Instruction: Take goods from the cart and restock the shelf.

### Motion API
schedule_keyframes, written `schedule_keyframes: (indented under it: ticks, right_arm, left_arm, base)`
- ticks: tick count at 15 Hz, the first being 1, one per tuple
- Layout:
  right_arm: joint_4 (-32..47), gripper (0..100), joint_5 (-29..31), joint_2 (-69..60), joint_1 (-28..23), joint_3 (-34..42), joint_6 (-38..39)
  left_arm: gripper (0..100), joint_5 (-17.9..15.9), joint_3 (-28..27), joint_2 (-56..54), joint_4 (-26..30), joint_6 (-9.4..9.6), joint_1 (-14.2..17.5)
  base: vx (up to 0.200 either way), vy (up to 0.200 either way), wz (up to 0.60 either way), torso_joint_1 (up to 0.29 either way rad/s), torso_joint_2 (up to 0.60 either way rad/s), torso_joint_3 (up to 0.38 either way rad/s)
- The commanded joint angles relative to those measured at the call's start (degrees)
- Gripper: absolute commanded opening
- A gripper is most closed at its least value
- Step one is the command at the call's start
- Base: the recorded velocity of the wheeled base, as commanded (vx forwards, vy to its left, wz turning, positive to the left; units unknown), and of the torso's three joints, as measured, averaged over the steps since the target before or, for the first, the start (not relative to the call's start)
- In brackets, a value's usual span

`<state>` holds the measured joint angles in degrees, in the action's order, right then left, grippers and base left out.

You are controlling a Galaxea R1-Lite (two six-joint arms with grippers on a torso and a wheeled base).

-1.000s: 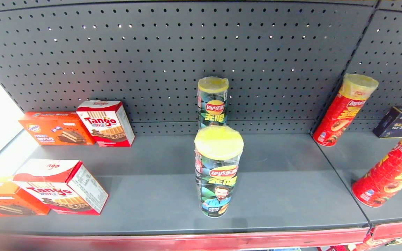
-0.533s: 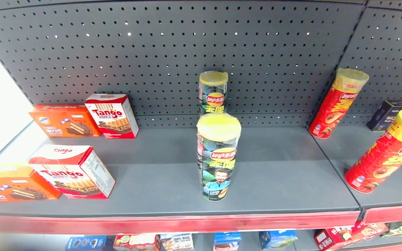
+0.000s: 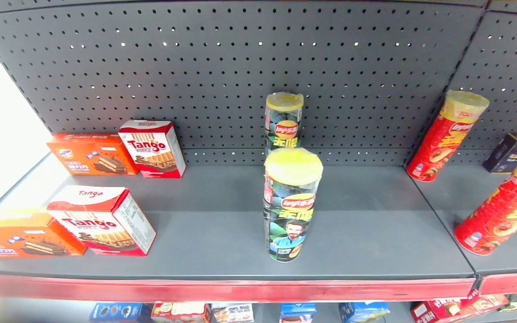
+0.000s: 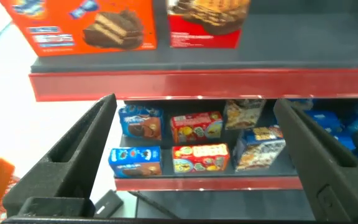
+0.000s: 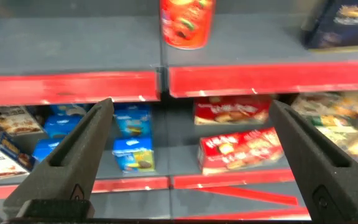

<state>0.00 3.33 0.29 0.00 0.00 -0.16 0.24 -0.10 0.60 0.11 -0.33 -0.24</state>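
Yellow-lidded green chip canister [image 3: 292, 204], rear twin [image 3: 284, 123] upright on grey metal shelf [image 3: 375, 233]. Left gripper [image 4: 194, 104], right gripper [image 5: 191, 104] empty, jaws spread; likely more stock due.

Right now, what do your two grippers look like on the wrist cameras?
The left gripper and right gripper look alike: each has two matte black fingers, long, flat-sided and angular, narrowing toward the tips.

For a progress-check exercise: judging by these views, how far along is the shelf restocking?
Done: two green chip cans stand one behind the other on the shelf, snack boxes left, red cans right. In hand: nothing; left gripper and right gripper are open and empty. Left: bare shelf either side of them probably wants filling.
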Motion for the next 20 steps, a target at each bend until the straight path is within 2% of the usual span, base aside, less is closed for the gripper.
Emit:
schedule_keyframes:
  ticks: [1, 18, 20]
  right_arm:
    - [-0.1, 100, 0.0, 0.1, 0.0, 0.0, 0.1]
    - [-0.1, 100, 0.0, 0.1, 0.0, 0.0, 0.0]
    - [-0.1, 100, 0.0, 0.1, 0.0, 0.0, 0.0]
  left_arm:
    - [100, 0.0, 0.0, 0.1, 0.0, 0.07, 0.0]
    - [100, 0.5, 0.0, 0.1, -0.1, -0.29, 0.0]
    - [100, 0.4, 0.0, 0.1, -0.1, -0.29, 0.0]
  base:
    - [0.000, 0.000, 0.00, 0.000, 0.00, 0.000]
    - [0.000, -0.012, 0.00, 0.000, 0.00, 0.000]
    - [-0.100, 0.000, 0.00, -0.004, 0.00, 0.001]
